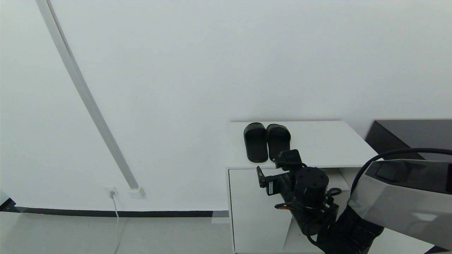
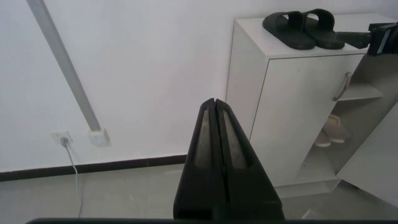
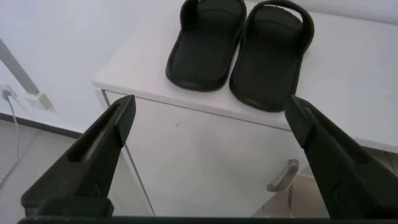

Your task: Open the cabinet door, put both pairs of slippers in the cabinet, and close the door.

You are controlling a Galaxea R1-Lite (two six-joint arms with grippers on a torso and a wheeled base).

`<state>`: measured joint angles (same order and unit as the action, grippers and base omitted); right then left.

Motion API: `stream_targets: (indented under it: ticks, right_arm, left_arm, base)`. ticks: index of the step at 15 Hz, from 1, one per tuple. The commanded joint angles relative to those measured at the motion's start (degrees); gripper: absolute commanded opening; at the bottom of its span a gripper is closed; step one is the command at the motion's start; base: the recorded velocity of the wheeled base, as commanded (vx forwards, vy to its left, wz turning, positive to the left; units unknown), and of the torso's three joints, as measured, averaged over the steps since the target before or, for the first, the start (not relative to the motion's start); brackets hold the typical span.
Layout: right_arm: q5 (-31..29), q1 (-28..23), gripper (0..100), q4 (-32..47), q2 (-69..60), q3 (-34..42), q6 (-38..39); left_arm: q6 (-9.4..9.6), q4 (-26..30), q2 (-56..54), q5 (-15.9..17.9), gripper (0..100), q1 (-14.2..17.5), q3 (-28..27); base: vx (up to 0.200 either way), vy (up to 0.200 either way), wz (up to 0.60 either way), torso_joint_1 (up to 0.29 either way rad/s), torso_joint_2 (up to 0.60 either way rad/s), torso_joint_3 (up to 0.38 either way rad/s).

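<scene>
The right gripper (image 3: 211, 106) hangs wide open and empty just in front of the pair of black rubber slide slippers (image 3: 239, 53), which lie side by side near the front edge of the white wooden cabinet's (image 1: 317, 141) top; the left gripper (image 2: 214, 106) is pressed closed on nothing, well apart from the cabinet; a pale beige pair of slippers (image 2: 329, 127) sits on a shelf in the opened right side. Likely risks: the fingers catch only one slipper; a nudge sends one off the edge to the floor; soft rubber slips free mid-carry.

Black slippers (image 1: 267, 141) sit side by side atop the white cabinet (image 1: 325, 144) (right pincer (image 1: 277, 166) near its front edge).
</scene>
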<state>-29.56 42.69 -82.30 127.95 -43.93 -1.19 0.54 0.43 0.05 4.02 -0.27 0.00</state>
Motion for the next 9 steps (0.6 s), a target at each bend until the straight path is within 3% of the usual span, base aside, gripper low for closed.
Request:
stream_targets:
  ticks: [1, 3, 5, 7, 9]
  right_arm:
    - [0.03, -0.50, 100, 0.74, -0.25, -1.15, -1.44]
    - [-0.14, -0.94, 100, 9.35, -0.77, -8.80, -0.83]
    - [-0.67, -0.94, 100, 23.76, -3.85, -15.48, 4.80]
    - [-5.24, -0.50, 100, 43.89, -7.45, -25.15, 14.82]
    - [-9.02, -0.50, 100, 51.80, -7.37, -29.81, 20.00]
  left_arm:
    - [-0.01, 0.01, 0.04, 0.02, 0, 0.00, 0.00]
    - [0.17, 0.01, 0.04, 0.02, 0, 0.00, 0.00]
    - [0.17, 0.01, 0.04, 0.02, 0, 0.00, 0.00]
    - [-0.01, 0.01, 0.04, 0.02, 0, 0.00, 0.00]
    - [-0.10, 0.01, 0.04, -0.07, 0, 0.00, 0.00]
  base:
    - [0.000, 0.000, 0.00, 0.027, -0.05, -0.027]
    - [0.000, 0.000, 0.00, 0.000, 0.00, 0.000]
    - [0.000, 0.000, 0.00, 0.000, 0.00, 0.000]
    - [0.000, 0.000, 0.00, 0.000, 0.00, 0.000]
    - [0.000, 0.000, 0.00, 0.000, 0.00, 0.000]
